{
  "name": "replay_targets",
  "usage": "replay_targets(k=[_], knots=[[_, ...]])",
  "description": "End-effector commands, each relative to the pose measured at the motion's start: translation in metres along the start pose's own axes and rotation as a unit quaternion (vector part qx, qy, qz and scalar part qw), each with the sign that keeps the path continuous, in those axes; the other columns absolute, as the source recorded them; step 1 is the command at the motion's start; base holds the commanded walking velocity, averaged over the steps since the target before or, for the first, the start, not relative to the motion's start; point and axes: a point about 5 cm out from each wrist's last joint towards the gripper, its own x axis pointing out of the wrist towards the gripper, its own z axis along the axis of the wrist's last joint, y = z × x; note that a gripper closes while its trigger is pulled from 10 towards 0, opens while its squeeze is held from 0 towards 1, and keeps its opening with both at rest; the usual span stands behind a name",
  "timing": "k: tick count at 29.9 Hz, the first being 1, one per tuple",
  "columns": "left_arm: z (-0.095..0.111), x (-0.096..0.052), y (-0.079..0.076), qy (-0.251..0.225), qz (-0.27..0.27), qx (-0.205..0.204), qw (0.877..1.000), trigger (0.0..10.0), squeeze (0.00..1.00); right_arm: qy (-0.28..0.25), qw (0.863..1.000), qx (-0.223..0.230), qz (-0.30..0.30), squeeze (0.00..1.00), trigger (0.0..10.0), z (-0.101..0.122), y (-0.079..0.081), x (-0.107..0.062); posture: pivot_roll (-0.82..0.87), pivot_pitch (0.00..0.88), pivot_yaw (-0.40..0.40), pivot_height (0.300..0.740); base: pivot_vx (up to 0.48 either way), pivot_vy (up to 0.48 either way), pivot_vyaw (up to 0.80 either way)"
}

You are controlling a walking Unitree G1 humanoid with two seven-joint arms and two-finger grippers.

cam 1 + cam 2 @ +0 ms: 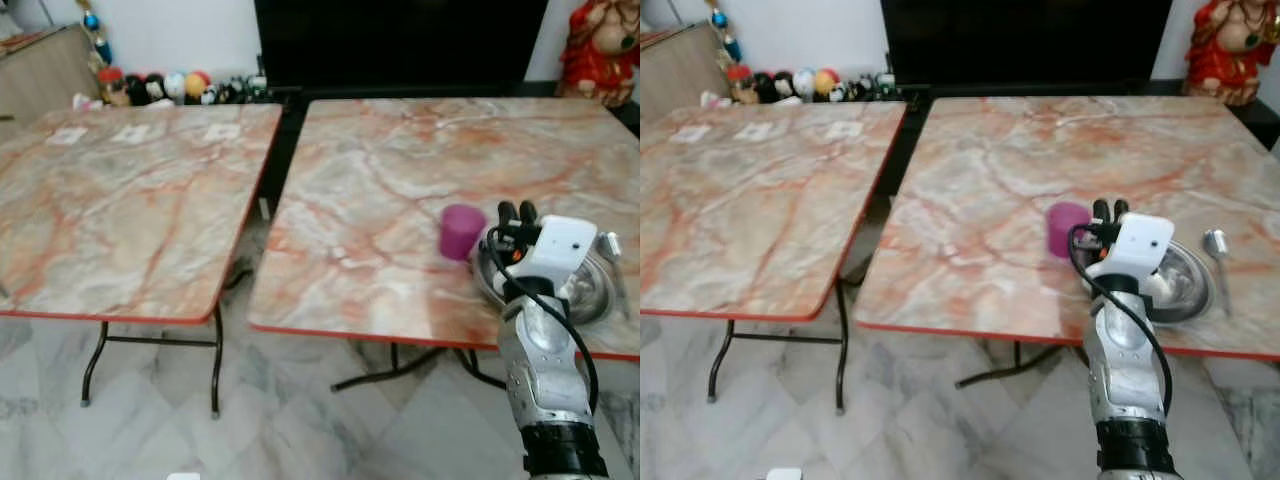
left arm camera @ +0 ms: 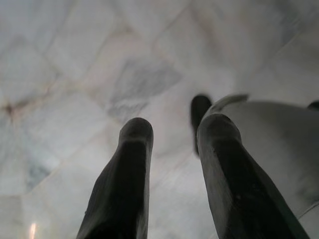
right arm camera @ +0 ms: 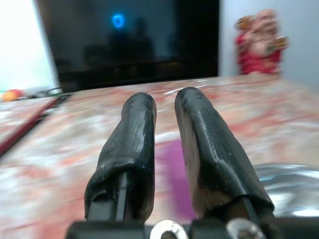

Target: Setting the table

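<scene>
Cup (image 1: pixel 1068 228) is sitting on the right surface (image 1: pixel 1000 180), just left of bowl (image 1: pixel 1185 285); spoon (image 1: pixel 1217 250) is lying right of the bowl.

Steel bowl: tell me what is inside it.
The visible part of the bowl looks empty, just shiny metal. The right gripper and wrist cover its near-left part, so anything there is hidden.

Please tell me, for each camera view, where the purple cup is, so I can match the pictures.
Left eye view: the purple cup stands on the right table, just left of the metal bowl.
Right eye view: the same spot, beside the right gripper.
Right wrist view: a purple blur beyond the fingers.
Left wrist view: floor tiles, no cup.
Shared landmark: the red figurine.
</scene>
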Motion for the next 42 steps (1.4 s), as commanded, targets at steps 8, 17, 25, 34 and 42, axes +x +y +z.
replay_targets(k=[8, 17, 25, 34, 42], knots=[[-0.006, -0.001, 0.001, 0.012, 0.005, -0.003, 1.0, 10.0, 0.0, -0.003, 0.999, 0.007, 0.043, 0.0, 10.0, 0.005, 0.024, 0.0, -0.07, 0.0, 0.007, 0.74, 0.0, 0.48, 0.0], [-0.007, -0.001, -0.001, 0.014, 0.005, -0.005, 1.0, 10.0, 0.0, 0.016, 0.998, 0.008, 0.068, 0.0, 10.0, -0.004, 0.037, -0.004, -0.07, 0.0, 0.001, 0.74, 0.0, 0.48, 0.0], [-0.006, -0.001, -0.001, 0.012, 0.006, -0.007, 1.0, 10.0, 0.0, 0.041, 0.996, 0.007, 0.077, 0.0, 10.0, -0.019, 0.04, -0.01, -0.06, 0.0, -0.004, 0.74, 0.0, 0.48, 0.0], [-0.004, 0.0, -0.001, 0.007, 0.011, -0.02, 1.0, 10.0, 0.0, 0.084, 0.994, -0.018, 0.064, 0.0, 10.0, -0.048, 0.023, -0.014, -0.05, 0.0, -0.004, 0.74, 0.0, 0.48, 0.0], [-0.003, 0.0, 0.002, 0.006, 0.014, -0.023, 1.0, 10.0, 0.0, 0.115, 0.993, -0.024, 0.032, 0.0, 10.0, -0.064, 0.001, -0.017, -0.05, 0.0, 0.007, 0.74, 0.0, 0.48, 0.0]])
